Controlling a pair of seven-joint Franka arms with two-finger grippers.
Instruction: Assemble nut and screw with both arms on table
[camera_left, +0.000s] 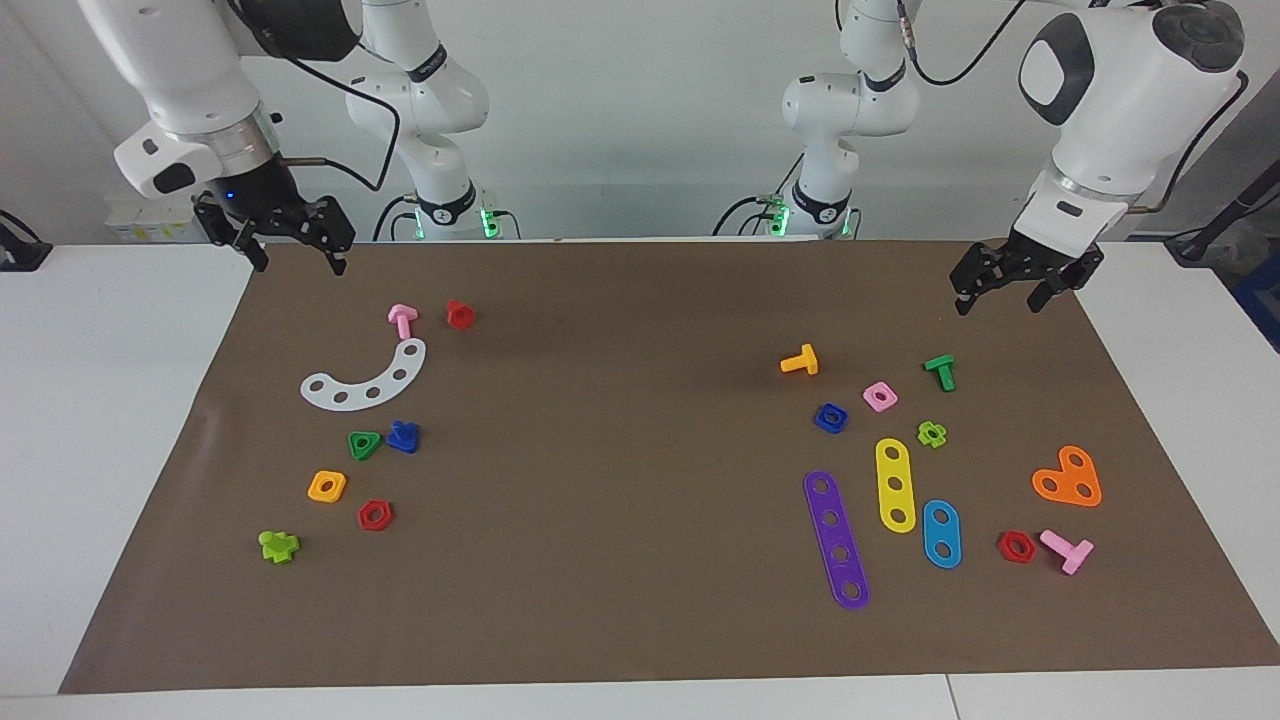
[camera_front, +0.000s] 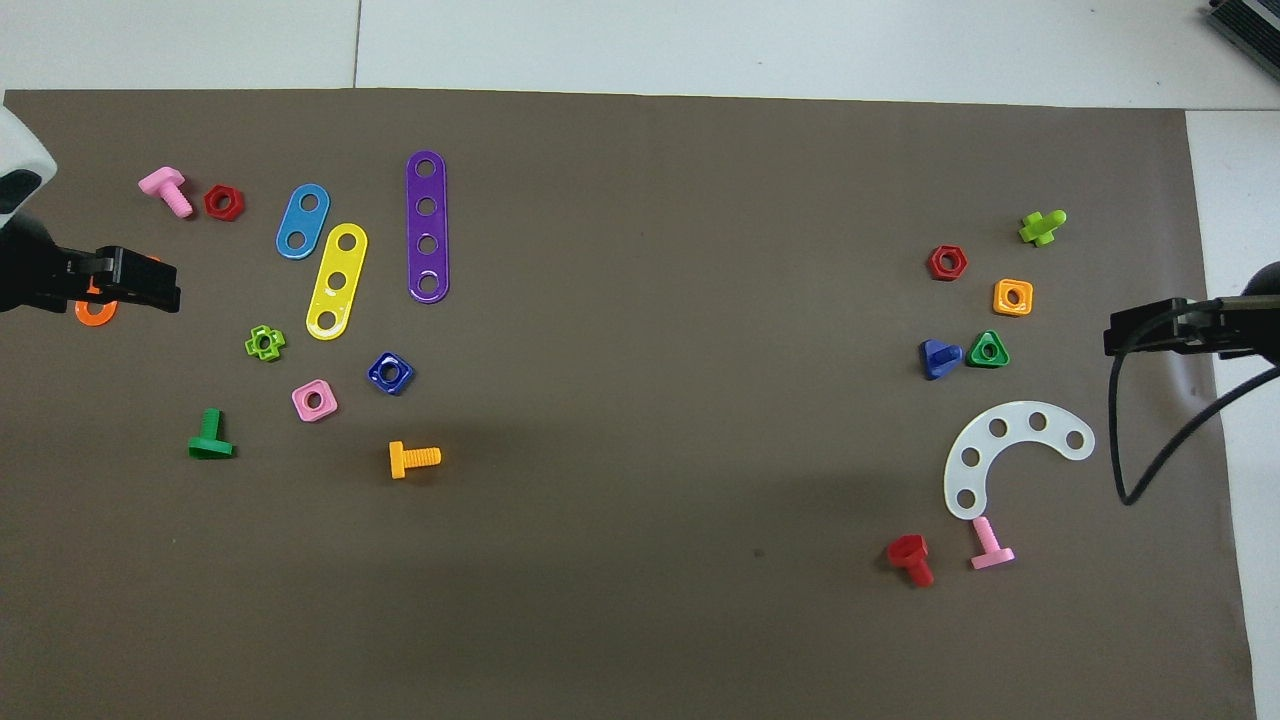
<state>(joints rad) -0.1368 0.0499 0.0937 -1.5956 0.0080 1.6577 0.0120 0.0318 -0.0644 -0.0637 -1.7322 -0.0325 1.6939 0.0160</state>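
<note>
mat (camera_left: 640, 470) middle bare between nut (camera_left: 830, 417) and screw (camera_left: 403, 436).

Left gripper (camera_left: 1003, 291) and right gripper (camera_left: 294, 251) raised, fingers apart, empty.

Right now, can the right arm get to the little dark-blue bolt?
Probably yes. The right gripper hangs open above the mat's edge at its own end, and the screw lies flat there with nothing over it. Only the green triangular nut sits close beside it, so the fingers must come down carefully.
</note>
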